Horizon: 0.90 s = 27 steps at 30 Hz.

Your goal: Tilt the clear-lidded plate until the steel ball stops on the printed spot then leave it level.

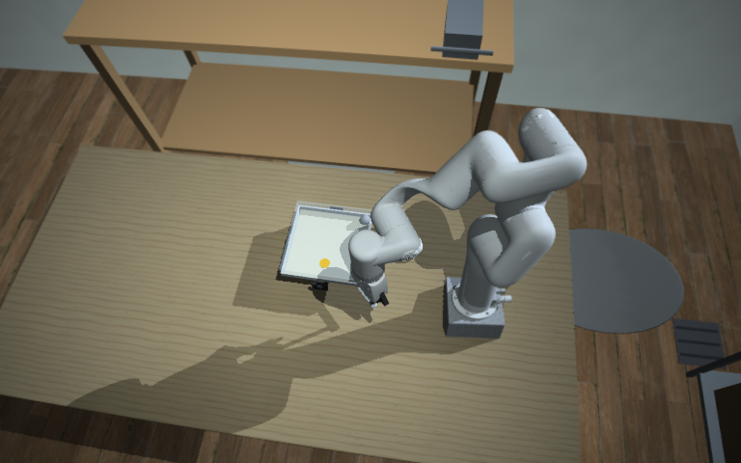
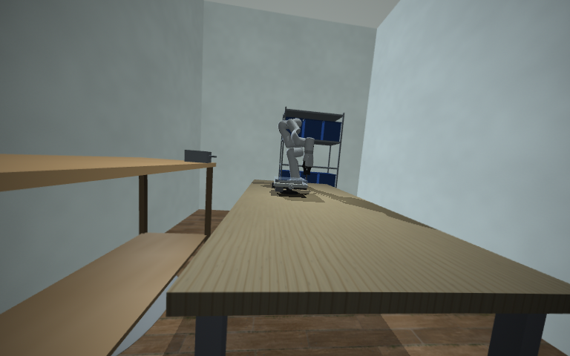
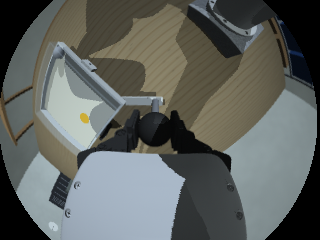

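The clear-lidded plate [image 1: 306, 240] is being carried near the middle of the surface [image 1: 136, 261], raised off it, as its shadow below suggests, so that it can be rocked freely. The printed spot [image 1: 324, 262] is being shown in orange toward the plate's near edge. Further right, the steel ball [image 1: 364, 219] is being kept in the far right corner, against the rim and well apart from the spot; from this it is judged that the plate is being tipped, or was last left, with that corner low.

At the plate's near right corner, a dark round knob [image 3: 155, 128] on a short handle [image 3: 142, 100] is being clamped by the gripper [image 3: 155, 132], whose jaws are being pressed in on it from both sides. That hold is judged to serve as the lever for tilting. To bring the ball onto the spot, the opposite corner would probably need lowering, gently, since a steel ball under a lid is expected to roll fast and overshoot.
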Motion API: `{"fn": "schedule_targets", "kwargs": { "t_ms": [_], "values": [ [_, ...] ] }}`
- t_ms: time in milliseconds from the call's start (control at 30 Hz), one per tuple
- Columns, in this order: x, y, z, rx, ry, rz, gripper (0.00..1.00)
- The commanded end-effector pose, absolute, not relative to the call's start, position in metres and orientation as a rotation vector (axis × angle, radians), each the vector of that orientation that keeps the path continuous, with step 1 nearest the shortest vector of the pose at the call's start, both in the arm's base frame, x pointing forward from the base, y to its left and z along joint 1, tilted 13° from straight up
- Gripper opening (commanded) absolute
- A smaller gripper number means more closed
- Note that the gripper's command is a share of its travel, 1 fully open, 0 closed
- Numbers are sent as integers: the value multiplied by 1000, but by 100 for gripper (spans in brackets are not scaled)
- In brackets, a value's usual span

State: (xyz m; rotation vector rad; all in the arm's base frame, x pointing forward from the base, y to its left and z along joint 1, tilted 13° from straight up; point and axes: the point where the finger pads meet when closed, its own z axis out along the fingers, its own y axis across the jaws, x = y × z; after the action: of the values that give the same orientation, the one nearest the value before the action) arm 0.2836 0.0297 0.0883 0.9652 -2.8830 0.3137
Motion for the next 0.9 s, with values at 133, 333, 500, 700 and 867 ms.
{"fn": "schedule_targets", "kwargs": {
  "t_ms": [133, 333, 500, 700, 867],
  "values": [
    [286, 31, 89, 968, -2891, 315, 0],
    [286, 31, 89, 968, -2891, 315, 0],
    [286, 31, 89, 968, -2891, 315, 0],
    [286, 31, 89, 968, -2891, 315, 0],
    [286, 30, 89, 968, -2891, 315, 0]
  ]
}}
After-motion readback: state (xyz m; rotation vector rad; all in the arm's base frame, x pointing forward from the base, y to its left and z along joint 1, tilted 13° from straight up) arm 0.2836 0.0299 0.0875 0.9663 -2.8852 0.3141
